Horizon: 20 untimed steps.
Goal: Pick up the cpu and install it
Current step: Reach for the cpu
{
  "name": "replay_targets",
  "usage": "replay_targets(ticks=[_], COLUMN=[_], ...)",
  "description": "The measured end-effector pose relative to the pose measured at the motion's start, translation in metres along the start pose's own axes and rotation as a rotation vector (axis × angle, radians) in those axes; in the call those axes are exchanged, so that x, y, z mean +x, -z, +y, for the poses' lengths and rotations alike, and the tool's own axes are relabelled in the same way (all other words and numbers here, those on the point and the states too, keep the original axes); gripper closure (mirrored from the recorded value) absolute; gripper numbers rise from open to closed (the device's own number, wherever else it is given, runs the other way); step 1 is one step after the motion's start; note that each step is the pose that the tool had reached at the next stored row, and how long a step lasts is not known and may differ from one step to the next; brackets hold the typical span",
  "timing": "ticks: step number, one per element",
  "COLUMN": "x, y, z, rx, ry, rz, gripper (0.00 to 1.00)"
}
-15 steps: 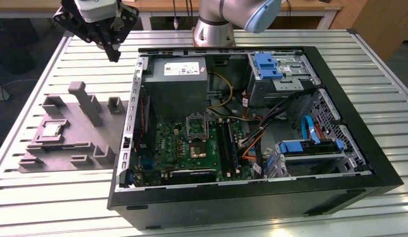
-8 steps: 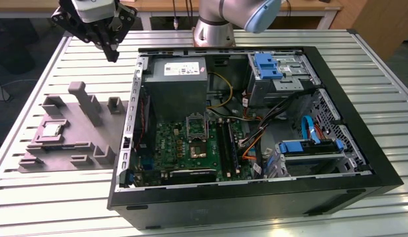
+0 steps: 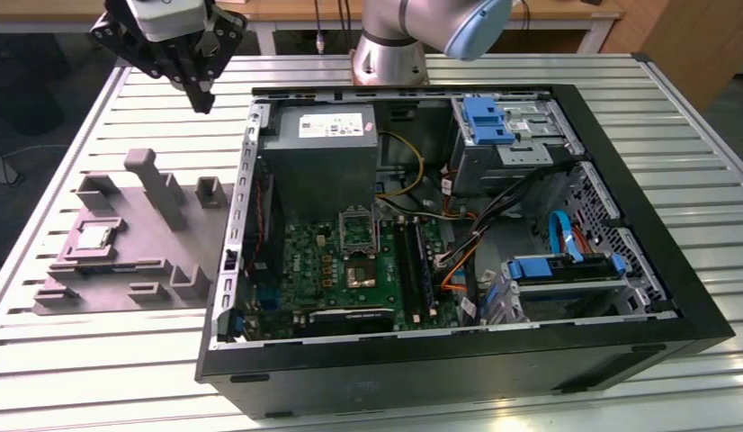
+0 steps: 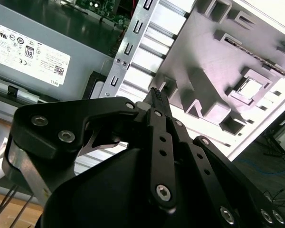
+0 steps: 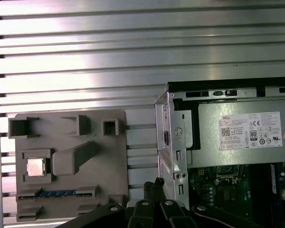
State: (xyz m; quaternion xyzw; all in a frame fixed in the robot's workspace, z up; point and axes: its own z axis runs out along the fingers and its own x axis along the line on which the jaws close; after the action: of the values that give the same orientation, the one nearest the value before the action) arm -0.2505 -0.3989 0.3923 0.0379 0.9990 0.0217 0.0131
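Slatted metal table [image 3: 84, 360] under all; one cpu [image 3: 97, 237], pale metal top up, sits in square pocket of grey moulded tray [image 3: 113, 301], beside open computer case [image 3: 468, 369]; gripper [image 3: 203, 101] hangs above table, well apart from cpu, fingers pressed together, nothing between; one white printed label [image 3: 332, 125] on power supply [image 3: 317, 171].

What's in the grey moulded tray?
Small square silver-beige cpu sits in a pocket of the grey moulded tray; a blue strip lies in another. Beneath the cpu is covered.

cpu [image 3: 98, 237] — pale metal top | tray [image 3: 102, 301] — matt grey plastic | table [image 3: 95, 351] ribbed metal
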Motion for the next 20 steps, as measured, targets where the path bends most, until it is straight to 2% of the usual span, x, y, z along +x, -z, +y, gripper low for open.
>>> replay_targets(ticks=[20], x=[0.0055], y=[-0.0002], z=[-0.0004], rx=[0.0], ry=[0.0], rz=[0.0], gripper=[0.89])
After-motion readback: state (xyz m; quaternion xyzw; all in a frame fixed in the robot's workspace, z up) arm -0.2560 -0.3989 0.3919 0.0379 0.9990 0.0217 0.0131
